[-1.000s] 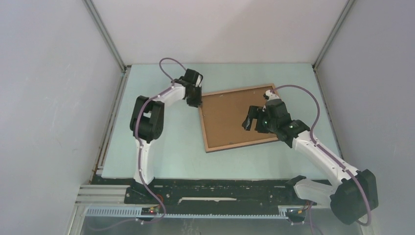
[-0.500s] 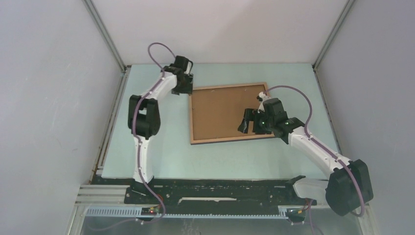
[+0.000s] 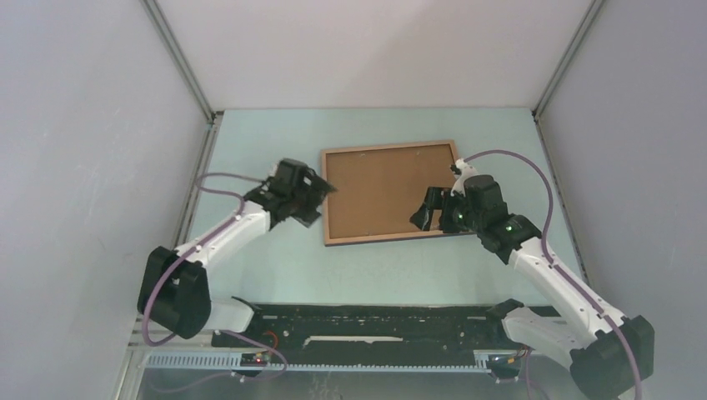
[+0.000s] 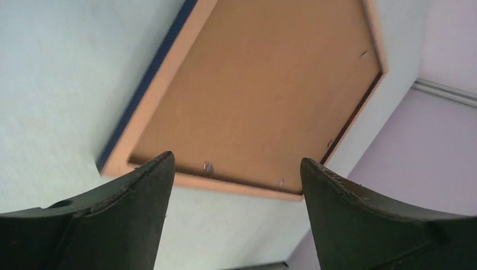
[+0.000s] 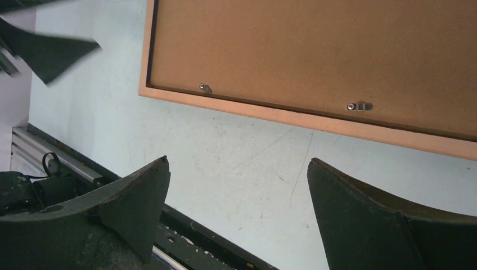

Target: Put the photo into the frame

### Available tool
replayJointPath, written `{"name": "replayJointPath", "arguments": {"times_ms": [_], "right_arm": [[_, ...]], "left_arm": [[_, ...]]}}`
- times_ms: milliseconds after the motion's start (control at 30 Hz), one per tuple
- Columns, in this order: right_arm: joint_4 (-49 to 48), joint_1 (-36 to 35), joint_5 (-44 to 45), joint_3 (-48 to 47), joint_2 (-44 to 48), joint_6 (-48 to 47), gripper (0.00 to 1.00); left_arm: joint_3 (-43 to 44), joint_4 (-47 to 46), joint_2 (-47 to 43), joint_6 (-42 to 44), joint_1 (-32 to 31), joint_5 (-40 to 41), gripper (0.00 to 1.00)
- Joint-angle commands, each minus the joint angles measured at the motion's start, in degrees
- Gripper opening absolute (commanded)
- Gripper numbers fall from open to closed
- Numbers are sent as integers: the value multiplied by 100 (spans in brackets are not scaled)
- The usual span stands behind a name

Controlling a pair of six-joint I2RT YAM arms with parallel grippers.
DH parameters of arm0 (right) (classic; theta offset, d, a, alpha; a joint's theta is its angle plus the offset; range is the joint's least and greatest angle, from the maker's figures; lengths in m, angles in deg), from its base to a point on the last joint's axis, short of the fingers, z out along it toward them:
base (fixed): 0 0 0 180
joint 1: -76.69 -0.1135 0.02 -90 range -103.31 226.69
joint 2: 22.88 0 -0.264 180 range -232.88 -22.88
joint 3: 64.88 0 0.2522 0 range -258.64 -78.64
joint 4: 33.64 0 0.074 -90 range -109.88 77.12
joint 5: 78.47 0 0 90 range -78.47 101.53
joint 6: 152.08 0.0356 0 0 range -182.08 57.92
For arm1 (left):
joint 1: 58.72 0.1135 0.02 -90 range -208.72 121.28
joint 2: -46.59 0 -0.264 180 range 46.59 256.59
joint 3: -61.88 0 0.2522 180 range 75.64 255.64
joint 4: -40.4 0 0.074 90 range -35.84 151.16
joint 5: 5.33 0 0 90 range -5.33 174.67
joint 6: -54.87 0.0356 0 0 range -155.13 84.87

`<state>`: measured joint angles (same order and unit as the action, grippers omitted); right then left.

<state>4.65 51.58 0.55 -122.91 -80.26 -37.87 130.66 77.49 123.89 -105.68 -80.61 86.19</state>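
The frame [image 3: 388, 147] lies face down in the middle of the table, light wood rim up, navy edge [image 4: 146, 84] along one side. A brown backing board [image 3: 375, 187] fills it, and small metal clips [image 5: 358, 106] sit along its near rim [image 5: 270, 115]. The photo is hidden. My left gripper [image 3: 321, 204] hovers open just left of the middle of the frame's left edge, nothing between its fingers [image 4: 140, 191]. My right gripper [image 3: 425, 210] hangs open above the frame's near-right edge, holding nothing [image 5: 238, 159].
Pale green table [image 3: 275, 267] surrounds the frame. A black rail [image 3: 375, 321] with the arm bases runs along the near edge. Grey enclosure walls [image 3: 100, 167] stand on both sides and at the back.
The frame swung from tilted to square and slid left. My left arm drew back from the far-left corner to the middle of the left side and opened its jaws. The right gripper shifted little.
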Motion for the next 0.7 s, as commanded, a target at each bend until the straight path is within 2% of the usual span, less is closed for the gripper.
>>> {"name": "replayJointPath", "arguments": {"times_ms": [0, 67, 167, 200, 300, 467, 667], "right_arm": [[165, -45, 111, 15, 292, 139, 99], [227, -68, 150, 34, 359, 153, 99], [260, -73, 145, 105, 438, 185, 99], [266, -87, 149, 129, 465, 189, 99], [309, -89, 176, 173, 535, 204, 99], [333, -84, 219, 200, 612, 187, 99], [374, -72, 246, 195, 612, 127, 99]], "left_arm": [[-627, -164, -394, -2808, -886, 670, 89], [-946, -254, -434, -3430, -1222, 814, 88], [-1010, -17, -237, -4177, -1565, 891, 76], [-953, 118, -126, -4311, -1612, 866, 75], [-740, 549, 246, -4482, -1628, 667, 70], [-773, 565, 608, -4642, -1767, 715, 66], [-829, 95, 690, -4512, -1780, 1081, 71]]}}
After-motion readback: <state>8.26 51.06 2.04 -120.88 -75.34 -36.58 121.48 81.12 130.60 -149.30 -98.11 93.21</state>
